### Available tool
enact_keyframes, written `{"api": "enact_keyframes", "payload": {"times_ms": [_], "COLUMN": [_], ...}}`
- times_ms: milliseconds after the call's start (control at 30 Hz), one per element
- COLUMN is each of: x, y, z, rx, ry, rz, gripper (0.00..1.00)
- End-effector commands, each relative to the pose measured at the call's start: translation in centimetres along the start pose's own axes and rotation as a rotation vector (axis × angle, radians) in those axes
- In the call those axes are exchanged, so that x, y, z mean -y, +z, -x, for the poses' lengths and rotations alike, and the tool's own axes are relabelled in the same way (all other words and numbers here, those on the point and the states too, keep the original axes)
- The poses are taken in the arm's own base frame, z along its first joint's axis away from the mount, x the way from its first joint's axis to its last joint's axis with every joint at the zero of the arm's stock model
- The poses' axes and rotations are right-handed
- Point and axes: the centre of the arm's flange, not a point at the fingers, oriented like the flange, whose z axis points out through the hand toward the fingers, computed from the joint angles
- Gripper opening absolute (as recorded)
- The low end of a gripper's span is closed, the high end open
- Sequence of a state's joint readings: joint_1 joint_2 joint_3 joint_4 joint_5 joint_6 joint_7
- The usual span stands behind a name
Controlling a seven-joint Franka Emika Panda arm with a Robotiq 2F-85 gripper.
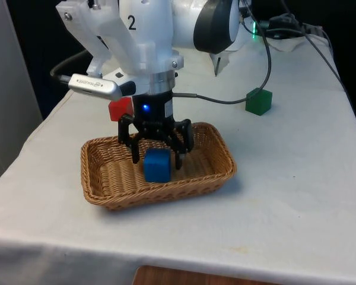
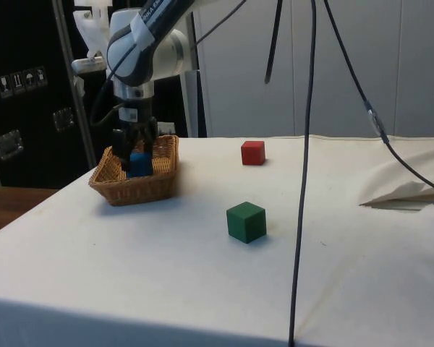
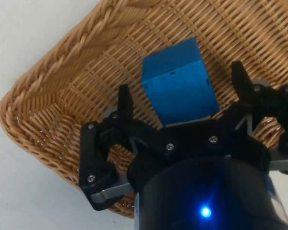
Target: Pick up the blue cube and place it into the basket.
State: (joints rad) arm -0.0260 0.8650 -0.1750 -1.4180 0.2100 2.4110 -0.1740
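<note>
- White cloth covered the tabletop [image 1: 296, 178]; dark cabinets stood behind it in the side view.
- Blue cube [image 1: 157, 164] sat inside the basket [image 1: 107, 178], resting on the woven floor, w/ one face turned toward the front camera.
- In the wrist view the blue cube [image 3: 179, 84] lay between the claw's fingers but touched neither; gaps showed on both sides.
- Claw [image 1: 156, 159] was released, fingers spread wide, one on each side of the cube, tips down inside the basket.
- Side view: claw [image 2: 135, 160] pointed straight down into the basket [image 2: 141, 189], blue cube [image 2: 139, 164] partly hidden behind the fingers.
- Basket was tan wicker, roughly rectangular w/ rounded corners, sitting flat on the cloth toward the front view's left.
- Red cube [image 1: 120, 109] sat on the cloth just beyond the basket's far rim in the front view, partly behind the arm; in the side view the red cube [image 2: 252, 152] stood well apart from the basket.
- Green cube [image 1: 258, 101] sat farther off toward the front view's right, w/ a dark cable [image 1: 213, 99] running up beside it.
- Green cube [image 2: 246, 221] was nearest the side camera, apart from everything else.
</note>
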Motion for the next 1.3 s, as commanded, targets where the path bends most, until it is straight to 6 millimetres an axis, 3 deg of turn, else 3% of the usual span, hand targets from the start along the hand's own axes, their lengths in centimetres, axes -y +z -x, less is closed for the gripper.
{"api": "enact_keyframes", "payload": {"times_ms": [0,167,200,500,533,633,767,800,1000,1100,1267], "x": [0.0,-0.1,-0.1,0.0,-0.1,0.1,0.4,0.3,1.0,1.0,1.6], "y": [0.0,-1.4,-0.7,-5.2,-4.3,-6.3,-7.8,-7.3,-10.5,-10.5,-13.2], "z": [0.0,-0.3,-0.3,-0.6,-0.7,-0.7,-0.6,-0.7,-0.6,-0.8,-0.6], "rx": [0.000,-0.005,-0.009,-0.005,-0.006,-0.005,-0.006,-0.007,-0.009,-0.009,-0.010], "ry": [0.001,0.002,0.000,0.001,0.002,0.000,-0.001,-0.002,-0.016,-0.018,-0.031], "rz": [-0.001,0.002,0.001,-0.006,-0.009,-0.009,-0.013,-0.019,-0.017,-0.023,-0.019], "gripper": [1.00,1.00,1.00,1.00,1.00,1.00,1.00,1.00,1.00,1.00,1.00]}}
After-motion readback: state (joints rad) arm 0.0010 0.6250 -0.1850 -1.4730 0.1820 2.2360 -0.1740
